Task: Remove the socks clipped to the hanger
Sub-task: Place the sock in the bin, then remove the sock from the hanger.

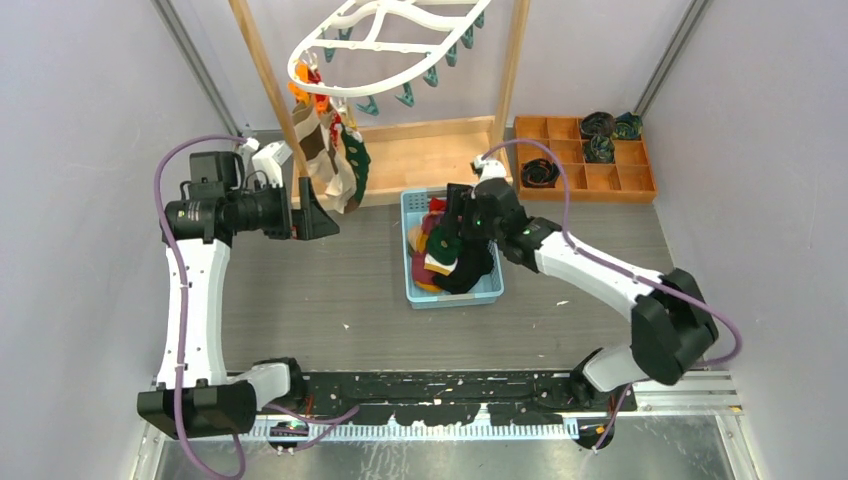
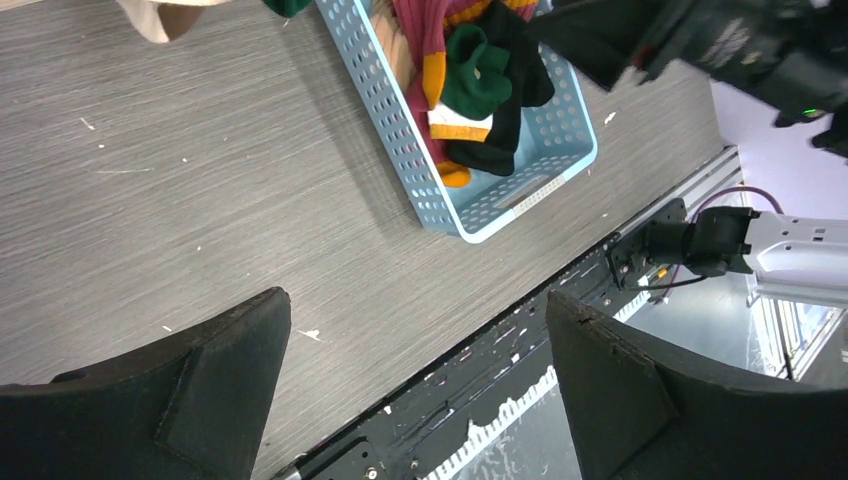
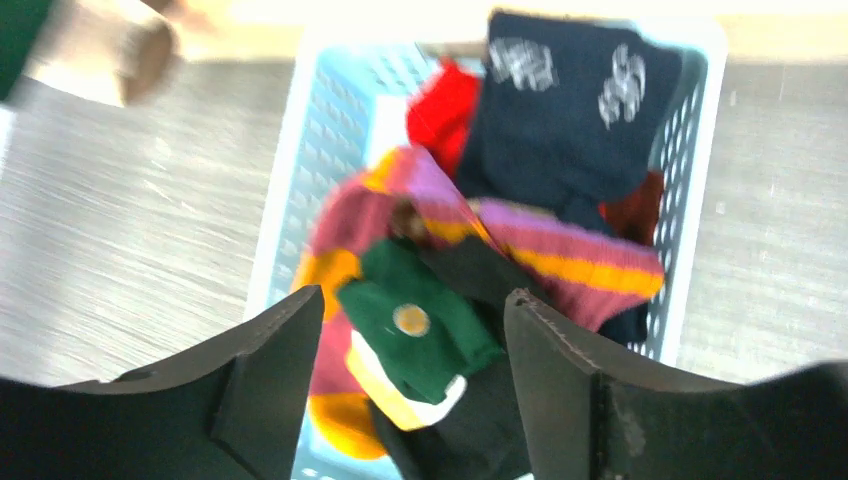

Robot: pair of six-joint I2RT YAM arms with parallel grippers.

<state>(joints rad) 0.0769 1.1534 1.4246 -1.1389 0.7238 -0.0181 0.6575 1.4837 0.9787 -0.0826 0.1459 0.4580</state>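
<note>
Looking down from the top camera, a few socks [image 1: 335, 160] are hanging clipped at the left end of the hanger [image 1: 385, 45]. The left gripper [image 1: 318, 212] is sitting just beside them and the right gripper [image 1: 458, 232] is hovering over the blue basket [image 1: 452, 300]. Left wrist cam: jaws gaping wide, holding nothing. Right wrist cam: jaws parted and empty, with a green sock [image 3: 420, 330] lying in the basket underneath. Seems like the drop-off step to me. I'm guessing the next move is reaching for a clipped sock.

I'm running this from a lab test cell — plain pale walls [image 1: 90, 100] on metal framing [image 1: 198, 60] box in a grey tabletop [image 1: 300, 290], with left arm [image 1: 195, 300] and right arm [image 1: 590, 265] bolted to a black rail [image 1: 440, 385].
</note>
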